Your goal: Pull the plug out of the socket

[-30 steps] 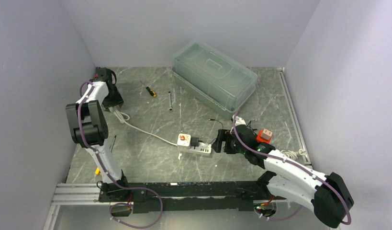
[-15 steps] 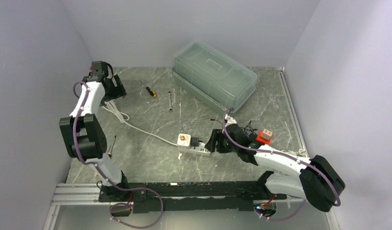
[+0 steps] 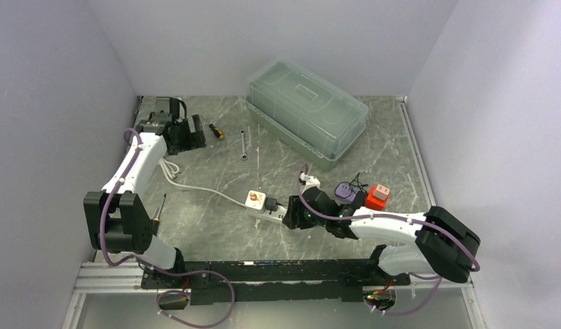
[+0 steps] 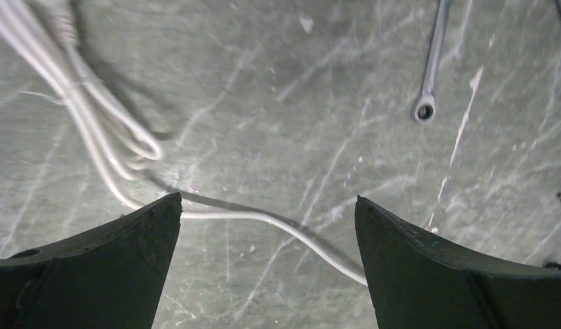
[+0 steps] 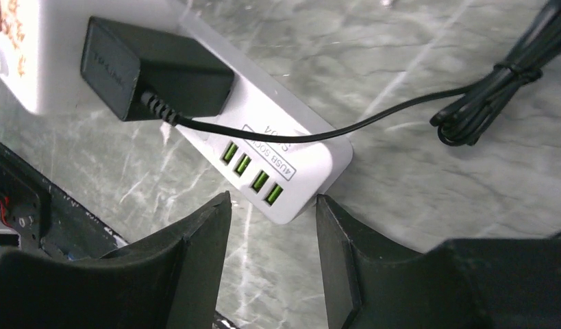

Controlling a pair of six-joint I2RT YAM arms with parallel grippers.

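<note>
A white power strip lies at the table's middle with a black plug adapter seated in it. In the right wrist view the strip's end with green USB ports lies just ahead of my open right gripper, and the black plug sits further along the strip with its thin black cord running right. The right gripper holds nothing. My left gripper hovers open and empty at the back left, above the strip's white cable.
A translucent lidded box stands at the back. A screwdriver and a wrench lie near the left gripper. A red block and a bundled black cord lie right of the strip.
The left arm has swung from the back left corner rightward over the cable. The right gripper has moved left up to the strip's end, and the strip has shifted slightly left.
</note>
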